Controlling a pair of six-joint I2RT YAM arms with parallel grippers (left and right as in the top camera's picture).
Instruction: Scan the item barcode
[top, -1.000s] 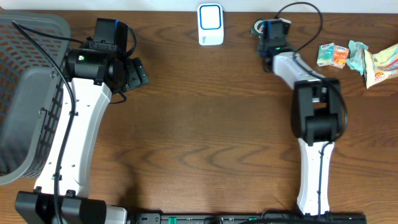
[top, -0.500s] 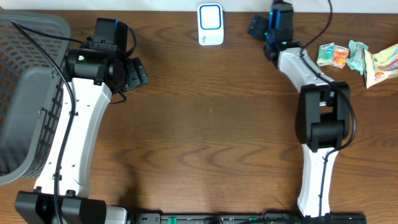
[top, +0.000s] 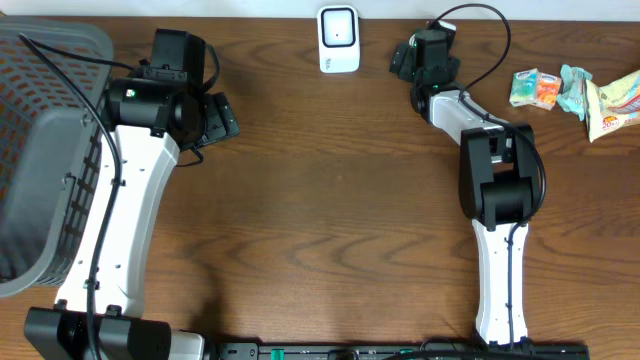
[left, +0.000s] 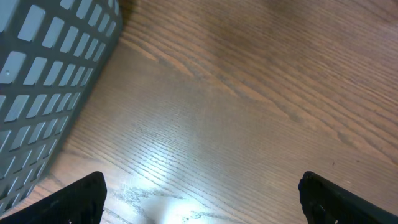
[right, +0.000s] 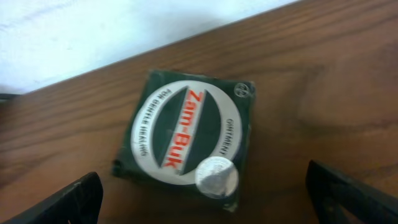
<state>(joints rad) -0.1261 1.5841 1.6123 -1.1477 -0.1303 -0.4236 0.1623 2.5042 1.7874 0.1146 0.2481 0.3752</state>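
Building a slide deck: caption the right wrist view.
Open right gripper facing a dark green Zam-Buk ointment box lying flat on the wooden table.

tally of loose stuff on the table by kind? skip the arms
white barcode scanner: 1
dark green square Zam-Buk ointment box: 1
grey slotted plastic basket: 1
snack packets, green-orange, teal, yellow-white: 3
Total: 6

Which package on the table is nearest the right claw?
The dark green Zam-Buk ointment box, lying flat with its label up, framed between the tips of the open right claw. The colourful snack packets lie clustered well off to its right.
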